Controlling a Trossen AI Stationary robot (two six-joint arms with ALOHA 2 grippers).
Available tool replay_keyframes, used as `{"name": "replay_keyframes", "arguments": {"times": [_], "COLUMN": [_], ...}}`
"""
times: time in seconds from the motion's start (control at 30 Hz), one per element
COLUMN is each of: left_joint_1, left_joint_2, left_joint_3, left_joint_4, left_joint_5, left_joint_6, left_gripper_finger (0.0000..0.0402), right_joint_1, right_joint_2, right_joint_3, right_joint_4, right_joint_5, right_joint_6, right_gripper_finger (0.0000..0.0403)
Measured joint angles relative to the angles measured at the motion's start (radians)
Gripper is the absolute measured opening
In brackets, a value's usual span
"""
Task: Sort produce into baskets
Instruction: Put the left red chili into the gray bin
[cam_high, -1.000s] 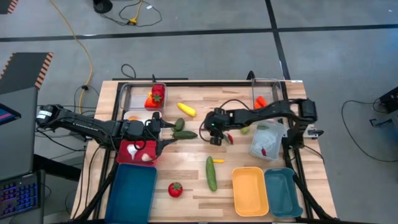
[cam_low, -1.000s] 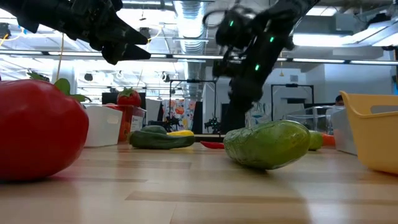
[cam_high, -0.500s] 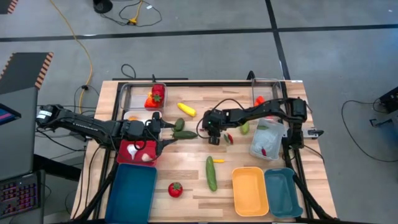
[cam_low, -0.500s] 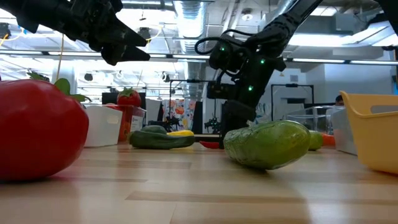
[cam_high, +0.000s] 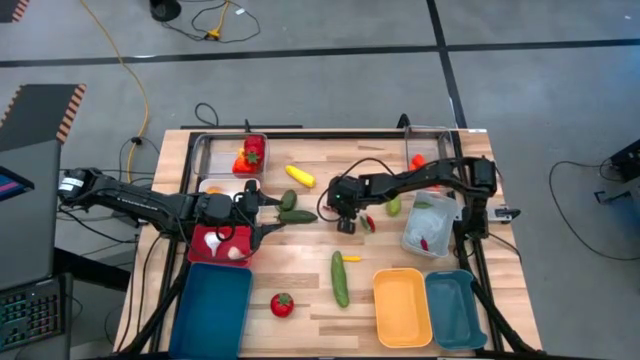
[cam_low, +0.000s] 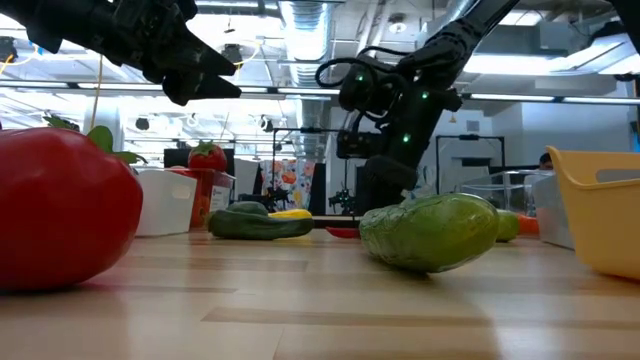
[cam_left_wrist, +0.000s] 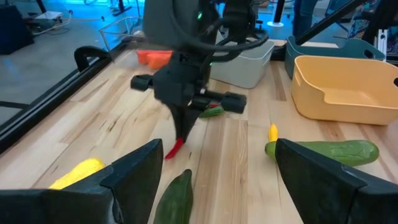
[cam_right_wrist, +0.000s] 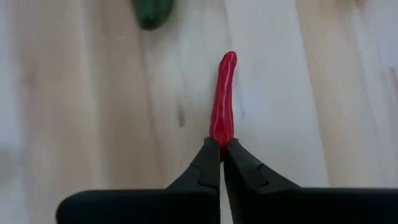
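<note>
Right gripper (cam_right_wrist: 221, 148) pinches a small glossy red toy chilli (cam_right_wrist: 223, 99) at mid-table; left gripper (cam_high: 268, 215) waits with fingers apart.

We see the right gripper's dark fingertips (cam_right_wrist: 208, 163) closed together on the near end of the chilli, the rest of it sticking out ahead over the light wooden tabletop (cam_high: 310, 250). In the left wrist view we see the same gripper pointing down, chilli at its tip just above or on the wood; we cannot tell which. The left gripper hovers over the pink-red plastic tray (cam_high: 205, 247), holding nothing, a dark green toy cucumber (cam_high: 297, 216) just beside its tips. We also spot a longer green cucumber (cam_high: 340, 278) and a red toy tomato (cam_high: 282, 305) nearer the front edge, beside the orange-yellow tray (cam_high: 402, 307).
</note>
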Motion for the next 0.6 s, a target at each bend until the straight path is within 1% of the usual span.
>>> {"name": "replay_keyframes", "arguments": {"times": [0.13,0.3,0.43,0.53,0.6], "left_joint_1": [0.0,0.0,0.0,0.0,0.0], "left_joint_2": [0.0,0.0,0.0,0.0,0.0], "left_joint_3": [0.0,0.0,0.0,0.0,0.0], "left_joint_4": [-0.001,-0.001,-0.001,-0.001,-0.001], "left_joint_5": [0.0,0.0,0.0,0.0,0.0], "left_joint_6": [0.0,0.0,0.0,0.0,0.0], "left_gripper_finger": [0.0297,0.0297,0.0297,0.0297,0.0297], "right_joint_1": [0.023,0.079,0.143,0.193,0.229], "right_joint_2": [-0.077,-0.206,-0.325,-0.412,-0.464], "right_joint_3": [0.051,0.158,0.214,0.208,0.189], "right_joint_4": [-0.178,-0.518,-0.756,-0.854,-0.895], "right_joint_5": [-0.026,-0.075,-0.078,-0.071,-0.047], "right_joint_6": [0.02,0.087,0.184,0.295,0.383], "right_gripper_finger": [0.0042,0.0047,0.0047,0.0048,0.0048]}}
